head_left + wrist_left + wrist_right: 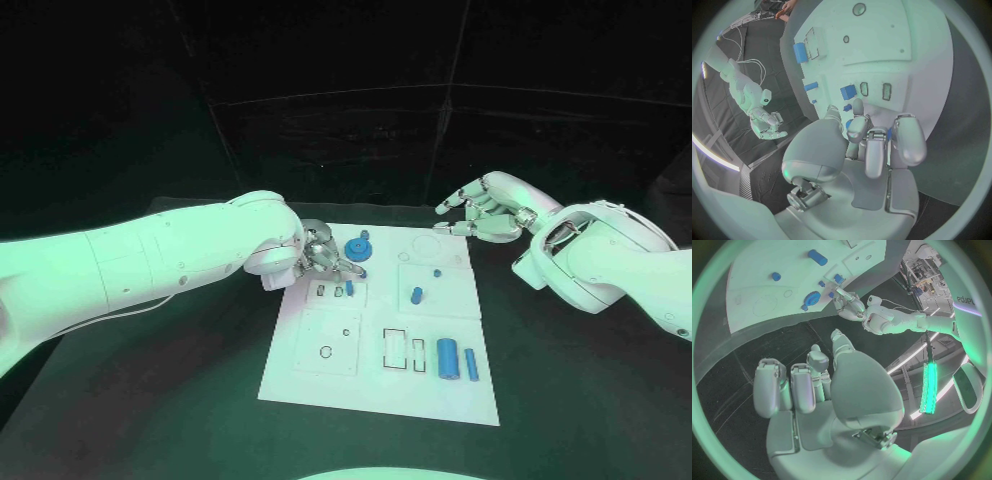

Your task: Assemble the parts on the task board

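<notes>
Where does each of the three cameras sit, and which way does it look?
Head view: on the robot's head, looking down at the task board; both arms show, left hand and right hand.
Left wrist view: behind the left hand, facing the board.
Right wrist view: behind the right hand, partly facing the board.
Shared: both wrist views show the other hand too.
</notes>
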`<state>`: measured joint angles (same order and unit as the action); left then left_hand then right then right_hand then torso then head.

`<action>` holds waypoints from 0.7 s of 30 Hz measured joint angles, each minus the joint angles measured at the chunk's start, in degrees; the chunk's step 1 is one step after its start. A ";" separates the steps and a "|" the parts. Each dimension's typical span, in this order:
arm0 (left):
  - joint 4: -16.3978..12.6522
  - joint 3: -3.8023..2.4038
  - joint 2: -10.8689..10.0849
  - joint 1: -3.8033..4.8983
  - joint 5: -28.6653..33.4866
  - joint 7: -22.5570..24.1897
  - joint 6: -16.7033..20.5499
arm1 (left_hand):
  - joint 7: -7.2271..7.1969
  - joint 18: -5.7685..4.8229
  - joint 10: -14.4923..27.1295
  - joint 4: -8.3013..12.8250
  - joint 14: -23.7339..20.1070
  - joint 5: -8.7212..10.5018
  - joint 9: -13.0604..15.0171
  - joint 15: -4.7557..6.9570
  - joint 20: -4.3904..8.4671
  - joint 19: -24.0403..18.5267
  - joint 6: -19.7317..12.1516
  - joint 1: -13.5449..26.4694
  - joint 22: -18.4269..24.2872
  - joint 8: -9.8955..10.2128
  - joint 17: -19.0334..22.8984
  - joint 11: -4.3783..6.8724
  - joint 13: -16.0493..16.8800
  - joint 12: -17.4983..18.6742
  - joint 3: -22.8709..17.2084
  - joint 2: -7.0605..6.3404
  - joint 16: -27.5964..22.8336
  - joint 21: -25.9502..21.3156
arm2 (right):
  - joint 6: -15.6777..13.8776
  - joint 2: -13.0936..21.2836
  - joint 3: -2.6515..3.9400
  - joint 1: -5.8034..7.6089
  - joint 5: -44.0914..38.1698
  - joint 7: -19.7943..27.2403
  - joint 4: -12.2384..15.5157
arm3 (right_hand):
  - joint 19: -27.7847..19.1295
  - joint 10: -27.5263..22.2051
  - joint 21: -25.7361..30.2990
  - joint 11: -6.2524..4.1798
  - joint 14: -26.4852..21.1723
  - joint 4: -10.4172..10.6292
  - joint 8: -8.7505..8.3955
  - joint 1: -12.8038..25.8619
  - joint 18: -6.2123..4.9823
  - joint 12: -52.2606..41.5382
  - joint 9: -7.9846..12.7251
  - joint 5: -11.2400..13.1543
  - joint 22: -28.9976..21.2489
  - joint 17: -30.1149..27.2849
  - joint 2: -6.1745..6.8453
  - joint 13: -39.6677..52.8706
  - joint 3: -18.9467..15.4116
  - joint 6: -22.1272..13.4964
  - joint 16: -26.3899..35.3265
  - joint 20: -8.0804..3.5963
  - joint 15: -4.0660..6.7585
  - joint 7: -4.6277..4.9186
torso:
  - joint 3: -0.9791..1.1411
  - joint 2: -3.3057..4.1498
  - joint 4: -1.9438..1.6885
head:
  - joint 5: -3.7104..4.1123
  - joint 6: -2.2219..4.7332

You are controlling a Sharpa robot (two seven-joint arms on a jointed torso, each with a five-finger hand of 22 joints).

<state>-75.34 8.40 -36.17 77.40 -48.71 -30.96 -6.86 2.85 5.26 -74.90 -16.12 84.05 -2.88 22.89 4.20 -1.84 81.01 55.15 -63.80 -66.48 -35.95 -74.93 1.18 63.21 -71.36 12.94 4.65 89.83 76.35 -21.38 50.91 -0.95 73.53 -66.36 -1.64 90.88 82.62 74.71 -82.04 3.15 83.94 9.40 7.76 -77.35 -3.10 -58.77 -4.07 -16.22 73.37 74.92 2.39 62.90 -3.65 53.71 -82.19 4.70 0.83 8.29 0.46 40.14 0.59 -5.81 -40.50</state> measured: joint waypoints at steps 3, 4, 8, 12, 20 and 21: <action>0.34 0.09 0.54 0.04 -0.51 -0.53 -0.46 | 0.00 0.00 -0.15 -0.09 0.00 0.00 0.16 0.00 0.00 0.00 0.00 0.00 -0.19 0.00 0.00 -0.15 0.27 -0.31 0.09 0.00 0.00 0.22 | 0.15 -0.11 0.00 0.00 -0.07 -0.25 -0.10 | 0.00 -0.10 0.00 -0.10 0.00 -0.06 0.00 0.00 0.00 0.00 0.00 0.00 0.00 0.00 0.00 -0.02 -0.07 0.00 0.00 0.00 0.00 0.00 | -0.07 0.04 0.00 | -0.14 -0.10; 0.46 0.12 0.72 0.05 -0.65 -0.65 -0.58 | 0.00 0.00 -0.27 -0.11 0.00 0.00 0.24 0.00 0.00 0.00 0.00 0.00 -0.28 -0.12 0.00 -0.03 0.41 -0.31 0.31 0.00 0.00 0.22 | 0.18 -0.16 0.00 0.00 -0.08 -0.32 -0.15 | 0.00 -0.10 0.00 -0.10 0.00 -0.06 0.00 0.00 0.00 0.00 0.00 0.00 0.00 0.00 0.00 -0.02 -0.07 0.00 0.00 0.00 0.00 0.00 | -0.07 0.05 0.00 | -0.16 -0.13; 0.82 0.17 1.43 0.06 -1.14 -1.01 -0.95 | 0.00 0.00 -0.36 -0.07 0.00 0.00 0.35 0.00 0.00 0.00 0.00 0.00 -0.44 -0.23 0.00 0.05 0.64 -0.54 0.39 0.00 0.00 0.22 | 0.31 -0.35 0.00 0.00 -0.15 -0.52 -0.25 | 0.00 -0.10 0.00 -0.10 0.00 -0.06 0.00 0.00 0.00 0.00 0.00 0.00 0.00 0.00 0.00 -0.02 -0.07 0.00 0.00 0.00 0.00 0.00 | -0.10 0.06 0.02 | -0.24 -0.31; 1.15 0.18 2.01 0.09 -1.58 -1.27 -1.27 | 0.00 0.00 -0.36 -0.07 0.00 0.00 0.47 0.00 0.00 0.00 0.00 0.00 -0.61 -0.35 0.01 0.05 0.72 -0.53 0.39 0.00 0.00 0.48 | 0.45 -0.51 0.00 0.00 -0.21 -0.72 -0.41 | -0.10 -0.10 0.00 -0.09 0.00 0.07 0.00 0.00 0.00 0.00 0.00 0.00 -0.05 -0.01 0.00 -0.03 -0.20 0.00 0.00 0.11 0.00 0.00 | -0.12 0.07 0.02 | -0.27 -0.32; 1.44 0.20 2.41 0.10 -2.05 -1.51 -1.76 | -0.20 0.00 -0.35 0.09 0.00 0.00 0.92 -0.01 0.00 0.00 -0.20 -0.50 -0.75 -0.90 0.01 0.05 0.89 -0.53 0.54 0.50 0.00 0.48 | 0.72 -0.66 0.00 0.00 -0.28 -1.10 -0.74 | -0.21 -0.10 0.00 -0.09 0.00 0.17 0.00 0.00 0.00 0.00 0.01 0.00 -0.12 -0.01 0.00 -0.08 -0.30 0.00 0.00 0.22 0.00 0.00 | -0.15 0.03 0.02 | -0.21 -0.55; 1.44 0.20 2.44 0.10 -2.09 -1.53 -1.83 | -0.09 0.00 -0.35 0.09 0.00 0.00 1.00 0.00 0.00 0.00 -0.31 -0.53 -0.82 -0.90 0.01 0.05 0.90 -0.53 0.54 0.53 0.00 0.48 | 0.76 -0.70 0.00 0.00 -0.30 -1.15 -0.78 | -0.21 -0.10 0.00 -0.09 0.00 0.17 0.00 0.00 0.00 0.00 0.01 0.00 -0.12 -0.01 0.00 -0.08 -0.30 0.00 0.00 0.22 0.00 0.00 | -0.15 0.03 0.01 | -0.20 -0.58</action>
<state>-73.90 8.60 -33.73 77.50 -50.80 -32.49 -8.68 2.76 5.27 -75.25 -16.04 84.05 -2.88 23.89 4.19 -1.84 81.01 54.85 -64.33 -67.29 -36.85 -74.92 1.23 64.10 -71.89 13.49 5.17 89.83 76.83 -20.62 50.21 -0.95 73.53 -66.65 -2.79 90.10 82.41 74.61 -82.04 3.06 83.94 9.57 7.76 -77.35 -3.10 -58.77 -4.06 -16.22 73.25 74.91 2.39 62.82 -3.94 53.71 -82.19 4.92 0.83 8.29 0.31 40.17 0.60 -6.02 -41.08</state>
